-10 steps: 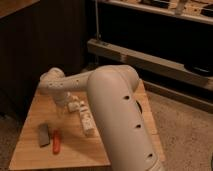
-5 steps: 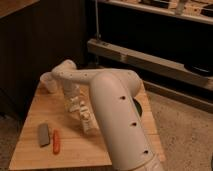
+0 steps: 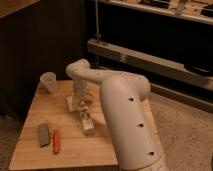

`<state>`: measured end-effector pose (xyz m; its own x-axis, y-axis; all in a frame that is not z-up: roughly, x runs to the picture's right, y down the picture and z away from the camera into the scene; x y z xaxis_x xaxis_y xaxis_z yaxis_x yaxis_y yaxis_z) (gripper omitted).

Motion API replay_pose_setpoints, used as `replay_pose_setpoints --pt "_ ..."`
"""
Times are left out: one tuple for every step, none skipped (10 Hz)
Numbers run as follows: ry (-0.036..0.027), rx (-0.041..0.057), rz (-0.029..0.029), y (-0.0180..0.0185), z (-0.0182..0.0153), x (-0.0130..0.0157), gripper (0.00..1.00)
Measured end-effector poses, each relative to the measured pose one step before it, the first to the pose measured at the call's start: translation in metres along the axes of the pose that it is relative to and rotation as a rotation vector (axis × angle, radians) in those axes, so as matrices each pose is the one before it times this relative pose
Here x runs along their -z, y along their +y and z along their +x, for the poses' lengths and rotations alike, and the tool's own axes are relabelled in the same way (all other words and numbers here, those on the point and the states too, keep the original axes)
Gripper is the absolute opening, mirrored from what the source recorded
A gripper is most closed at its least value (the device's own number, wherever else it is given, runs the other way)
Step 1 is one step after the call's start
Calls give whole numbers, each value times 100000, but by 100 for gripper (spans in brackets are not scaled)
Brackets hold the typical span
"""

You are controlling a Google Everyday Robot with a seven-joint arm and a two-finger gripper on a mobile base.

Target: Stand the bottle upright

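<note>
Wooden table (image 3: pixel 35 112), low, seen from above and to one side. The robot arm (image 3: pixel 125 115) is a big white link that fills the lower right, then bends at an elbow over the far side of the table and drops to the gripper (image 3: pixel 82 104).

The gripper sits low over the middle of the table, pointing down, right at the far end of the bottle (image 3: pixel 88 122). Can't tell how far open the jaws are, or whether they have hold of anything. Gripper and bottle overlap in view, and contact is unclear.

The bottle lies on its side on the table, not upright. Its long axis is diagonal: the far end is under the gripper, and the near end points toward the front edge and slightly right, next to the big arm link. It is whitish with a darker patterned band along the body. Can't tell which end is the cap.

A flat white packet (image 3: pixel 70 103) is just left of the gripper, on the table, close to the bottle's far end.

A translucent cup (image 3: pixel 48 81) stands upright at the far-left corner, well apart from the bottle.

A grey block (image 3: pixel 43 134) lies flat at front left. A small orange-red object (image 3: pixel 56 142) is just beside it on the right, also lying down. Both are apart from the bottle.

Behind is a dark wall with metal shelving (image 3: pixel 150 60), and there is speckled floor (image 3: pixel 185 130) to the right.
</note>
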<state>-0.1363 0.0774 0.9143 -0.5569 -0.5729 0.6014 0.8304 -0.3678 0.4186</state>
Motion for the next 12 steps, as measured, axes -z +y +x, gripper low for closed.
replay_pose_setpoints --pt "-234 -97 -205 -81 12 190 80" --pt "-723 194 -719 -352 117 109 80" --pt "-824 -240 -876 -70 -13 49 80" --pt "-564 -593 -523 157 -93 -131 80" --pt "-832 -882 -567 169 -184 -395 80" --pt "-360 -678 -202 86 -71 -236 80" --pt "-308 -429 -48 96 -101 -231 80" --pt "-198 -418 45 0 -31 -254 80" --pt "-284 -399 -45 49 -66 -197 80" --pt "-113 -355 -11 5 -20 -206 80" --pt "-212 -337 -79 54 -48 -188 80" --pt "-371 -466 -276 122 -7 -80 80"
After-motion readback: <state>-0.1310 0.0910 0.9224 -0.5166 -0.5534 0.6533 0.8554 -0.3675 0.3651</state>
